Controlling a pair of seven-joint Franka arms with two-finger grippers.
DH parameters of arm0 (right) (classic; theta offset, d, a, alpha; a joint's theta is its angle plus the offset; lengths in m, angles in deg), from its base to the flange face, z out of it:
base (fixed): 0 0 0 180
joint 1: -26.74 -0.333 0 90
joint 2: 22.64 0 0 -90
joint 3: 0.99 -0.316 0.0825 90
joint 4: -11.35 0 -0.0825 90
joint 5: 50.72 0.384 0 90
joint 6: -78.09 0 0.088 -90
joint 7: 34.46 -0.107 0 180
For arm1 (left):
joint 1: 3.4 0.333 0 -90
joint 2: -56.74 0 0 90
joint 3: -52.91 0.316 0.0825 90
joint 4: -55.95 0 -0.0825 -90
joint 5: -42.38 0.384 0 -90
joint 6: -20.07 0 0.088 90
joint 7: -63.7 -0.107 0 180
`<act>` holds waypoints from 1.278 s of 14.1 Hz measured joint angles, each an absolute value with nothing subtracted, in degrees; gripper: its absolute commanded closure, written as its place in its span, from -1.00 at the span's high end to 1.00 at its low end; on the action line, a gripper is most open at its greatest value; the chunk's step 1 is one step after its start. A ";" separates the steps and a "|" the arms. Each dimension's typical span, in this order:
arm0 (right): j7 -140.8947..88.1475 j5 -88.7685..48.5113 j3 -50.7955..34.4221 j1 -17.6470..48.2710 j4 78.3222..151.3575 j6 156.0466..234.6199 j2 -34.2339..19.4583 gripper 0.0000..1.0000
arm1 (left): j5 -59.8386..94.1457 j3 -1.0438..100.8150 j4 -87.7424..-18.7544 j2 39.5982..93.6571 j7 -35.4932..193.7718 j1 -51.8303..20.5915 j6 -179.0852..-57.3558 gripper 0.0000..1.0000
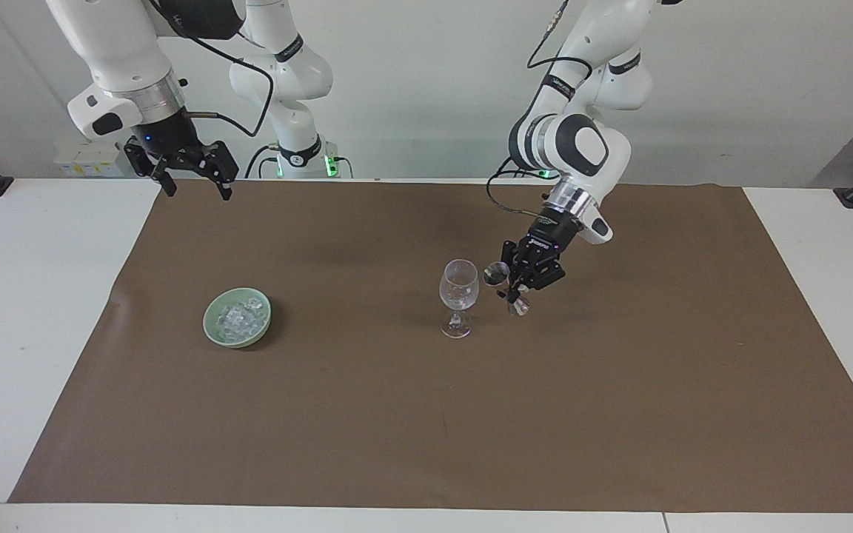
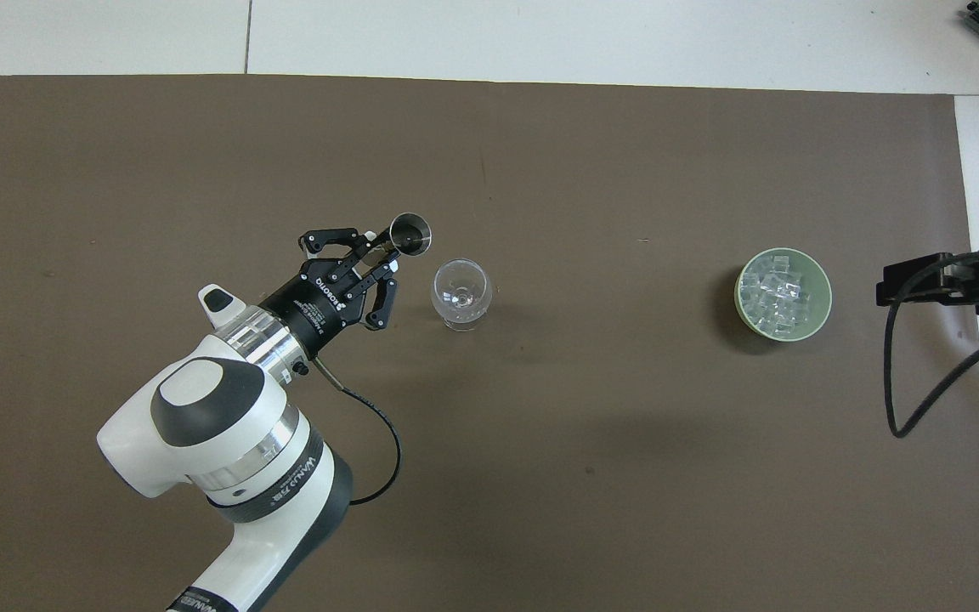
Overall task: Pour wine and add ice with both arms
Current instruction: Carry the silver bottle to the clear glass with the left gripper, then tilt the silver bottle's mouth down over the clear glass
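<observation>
Black against the wall, my right pincer [image 1: 191,182] waits spread over the bench [image 1: 27,296] edge. My left pincer [image 1: 519,285] grips a tilted jigger [image 1: 506,287] just beside the glass [image 1: 459,296]; ice [image 1: 238,317] fills the bowl [image 1: 213,326].

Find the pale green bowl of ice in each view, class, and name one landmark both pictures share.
Facing view: the green bowl sits on the brown mat toward the right arm's end of the table, at the picture's left.
Overhead view: the same bowl lies at the picture's right.
Shared landmark: the stemmed glass standing near the mat's middle.
</observation>
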State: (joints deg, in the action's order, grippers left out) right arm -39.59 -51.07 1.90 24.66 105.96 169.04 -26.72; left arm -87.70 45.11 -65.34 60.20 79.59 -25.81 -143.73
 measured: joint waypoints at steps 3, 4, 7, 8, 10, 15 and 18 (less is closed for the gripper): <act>-39.59 -51.07 1.90 24.66 105.96 169.04 -26.72 1.00 | -87.69 45.08 -65.24 60.21 77.83 -26.38 -144.45 -1.00; -39.59 -51.07 1.90 24.66 105.96 169.04 -26.72 1.00 | -87.69 45.06 -65.20 60.21 77.31 -26.50 -144.63 -1.00; -39.59 -51.07 1.90 24.66 105.96 169.04 -26.72 1.00 | -87.55 45.06 -65.09 60.21 76.43 -26.98 -145.26 -1.00; -39.59 -51.07 1.90 24.66 105.96 169.04 -26.72 1.00 | -87.31 45.01 -64.94 60.22 76.18 -27.22 -145.87 -1.00; -39.59 -51.07 1.90 24.66 105.96 169.04 -26.72 1.00 | -86.98 44.87 -64.36 60.42 75.88 -27.73 -147.19 -1.00; -39.59 -51.07 1.90 24.66 105.96 169.04 -26.72 1.00 | -84.24 44.76 -63.35 60.56 75.63 -28.74 -148.85 -1.00; -39.59 -51.07 1.90 24.66 105.96 169.04 -26.72 1.00 | -83.34 44.72 -63.08 60.56 74.33 -28.81 -148.98 -1.00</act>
State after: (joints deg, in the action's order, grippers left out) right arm -39.59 -51.07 1.90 24.66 105.96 169.04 -26.72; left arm -83.34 44.72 -63.08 60.56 74.33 -28.81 -148.98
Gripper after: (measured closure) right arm 0.000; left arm 0.789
